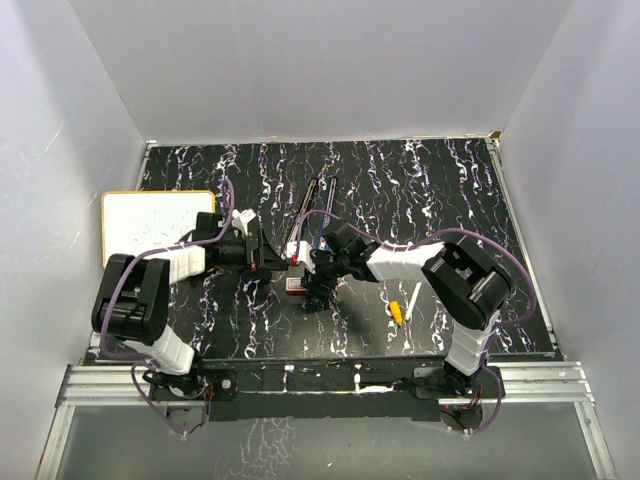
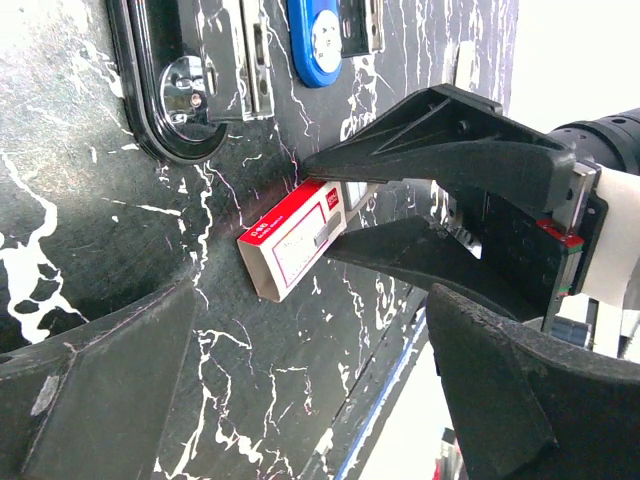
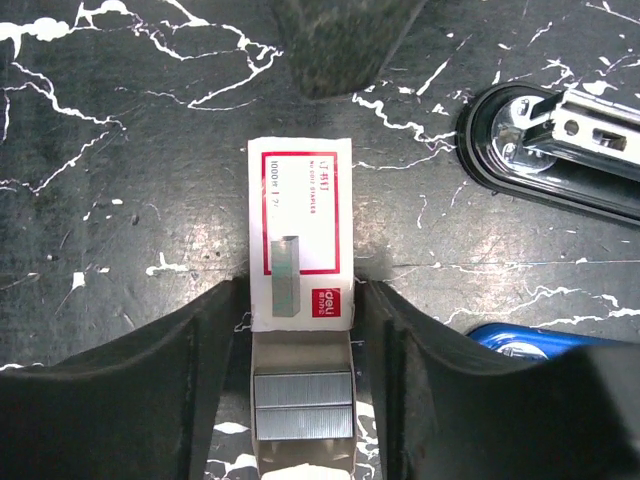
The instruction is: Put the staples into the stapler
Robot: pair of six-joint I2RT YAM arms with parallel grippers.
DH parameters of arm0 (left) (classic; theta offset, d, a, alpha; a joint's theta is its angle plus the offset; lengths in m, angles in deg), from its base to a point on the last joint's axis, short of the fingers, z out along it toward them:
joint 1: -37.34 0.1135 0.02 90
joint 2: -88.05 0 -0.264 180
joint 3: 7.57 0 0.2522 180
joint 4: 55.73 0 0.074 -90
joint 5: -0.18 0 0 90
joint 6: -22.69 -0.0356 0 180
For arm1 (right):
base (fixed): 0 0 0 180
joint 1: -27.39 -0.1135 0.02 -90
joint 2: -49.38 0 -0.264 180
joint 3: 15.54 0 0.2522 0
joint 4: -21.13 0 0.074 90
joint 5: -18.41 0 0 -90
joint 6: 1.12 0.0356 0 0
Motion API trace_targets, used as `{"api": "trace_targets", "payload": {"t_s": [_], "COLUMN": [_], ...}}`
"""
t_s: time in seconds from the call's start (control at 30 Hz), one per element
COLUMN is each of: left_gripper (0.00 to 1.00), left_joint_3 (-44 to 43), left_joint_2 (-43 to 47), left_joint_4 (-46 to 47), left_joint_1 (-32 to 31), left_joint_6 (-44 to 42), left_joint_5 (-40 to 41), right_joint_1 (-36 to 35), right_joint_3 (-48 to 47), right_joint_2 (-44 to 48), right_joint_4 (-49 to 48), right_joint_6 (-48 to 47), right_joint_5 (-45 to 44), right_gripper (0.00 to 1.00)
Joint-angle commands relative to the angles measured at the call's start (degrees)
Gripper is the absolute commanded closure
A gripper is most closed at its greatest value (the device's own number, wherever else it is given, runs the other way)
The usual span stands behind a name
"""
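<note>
Right wrist view: the staples box (image 3: pixel 300 235) lies flat on the black marbled table (image 3: pixel 120 200), with its printed red-and-white face up.
Long axis: it runs straight away from this camera, in line with the right gripper's reach.
Closed end: the sleeve's far end points at one dark fingertip (image 3: pixel 335 45) of the left gripper, which sits just beyond it, apart from the card.
Open end: this end points back toward the right wrist. The tan inner tray (image 3: pixel 303 345) is slid partly out here, baring two grey staple strips (image 3: pixel 303 405).
Right gripper (image 3: pixel 302 290): its fingers straddle the box where sleeve meets tray, one along each long side. A thin line of table shows on either side, so the claw is loosened rather than squeezing.
Left gripper (image 2: pixel 315 330): the claw is spread wide with nothing between its fingers, and the box is just ahead of it.
Left wrist view: the box lies aslant with a tan end face toward this camera. Its other end sits between the right gripper's fingers.
Black stapler (image 3: pixel 550 140): in the right wrist view it lies opened with its chrome channel showing, beyond and to the right of the box, not touching it.
Blue stapler (image 3: pixel 545 340): it sits just outside the right-hand finger.
Top external view: part of the box shows as a small red-and-white rectangle between the two grippers near the table's middle, lying left to right.
Yellow-tipped pen (image 1: pixel 397 312): it lies well apart from the box, beside the right arm.
White board (image 1: pixel 158 228): it rests at the table's left edge.
</note>
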Motion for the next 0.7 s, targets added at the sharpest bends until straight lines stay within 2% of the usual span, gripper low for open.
{"api": "trace_targets", "payload": {"t_s": [0.0,0.1,0.23,0.5,0.67], "left_gripper": [0.04,0.04,0.04,0.04,0.03], "left_joint_3": [-1.54,-2.54,-6.53,-16.1,-21.44], "left_joint_2": [6.68,9.9,12.99,16.75,17.9], "left_joint_4": [-2.54,-4.54,-10.83,-21.71,-24.75], "left_joint_1": [0.38,0.36,0.38,0.27,0.29], "left_joint_6": [-3.78,-6.37,-12.18,-24.99,-29.29], "left_joint_5": [1.36,2.75,6.04,15.47,19.87], "right_joint_1": [0.27,0.24,0.22,0.41,0.44], "right_joint_3": [-2.29,-4.01,-7.24,-4.41,-3.27], "right_joint_2": [3.29,5.35,7.37,14.53,16.14], "right_joint_4": [3.71,5.9,10.08,14.04,18.77], "right_joint_6": [-0.75,-0.7,-0.17,6.59,10.41], "right_joint_5": [0.72,0.84,1.29,-3.26,-3.35], "right_gripper": [0.4,0.33,0.28,0.31,0.35]}}
